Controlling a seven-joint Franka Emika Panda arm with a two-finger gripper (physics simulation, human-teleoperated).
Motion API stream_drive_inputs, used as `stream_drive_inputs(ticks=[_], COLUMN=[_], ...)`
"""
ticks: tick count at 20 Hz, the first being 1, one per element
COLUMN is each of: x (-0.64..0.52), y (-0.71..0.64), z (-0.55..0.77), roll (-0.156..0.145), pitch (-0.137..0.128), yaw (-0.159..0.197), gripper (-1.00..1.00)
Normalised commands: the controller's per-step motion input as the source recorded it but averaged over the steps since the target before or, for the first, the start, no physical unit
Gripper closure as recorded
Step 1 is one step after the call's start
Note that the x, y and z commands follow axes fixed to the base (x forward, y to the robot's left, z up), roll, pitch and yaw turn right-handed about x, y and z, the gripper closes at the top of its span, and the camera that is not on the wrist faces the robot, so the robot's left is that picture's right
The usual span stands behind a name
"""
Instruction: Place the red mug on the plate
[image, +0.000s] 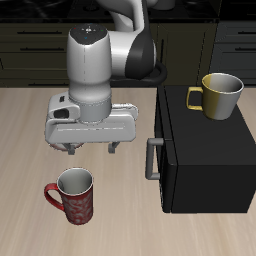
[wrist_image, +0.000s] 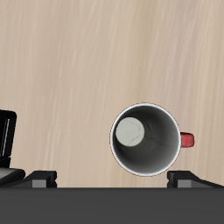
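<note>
red mug (image: 74, 194) upright on table near front edge, handle out sideways | gripper (image: 90, 152) above it, fingers spread wide, empty | plate partly visible behind gripper | likely rigid, glazed, slippery: pinch rim wall

No readable text, labels, brands, numbers or signs in either view. Red mug (image: 74, 196) shows only a speckled pattern, no lettering. Yellow-olive mug (image: 221, 95) is plain. Black cabinet (image: 205, 155) has a blank front and top. Robot arm (image: 95, 70) casing carries no legible marking.
</note>
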Motion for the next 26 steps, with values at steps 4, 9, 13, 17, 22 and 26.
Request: stream_drive_inputs(ticks=[4,9,13,17,22,26], x=[0.09,0.12,0.06,0.05,0.07,0.02], y=[0.1,0.05,0.07,0.07,-0.05,-0.09], z=[-0.22,-0.23,-0.18,-0.18,-0.31,-0.2], roll=[0.011,-0.008,0.007,0.013,-0.003,-0.023], pitch=[0.014,0.012,0.007,0.016,0.04,0.032], yaw=[0.023,0.016,-0.002,0.008,-0.011,-0.006], gripper=[-1.0,-1.0,-1.0,-1.0,-1.0,-1.0])
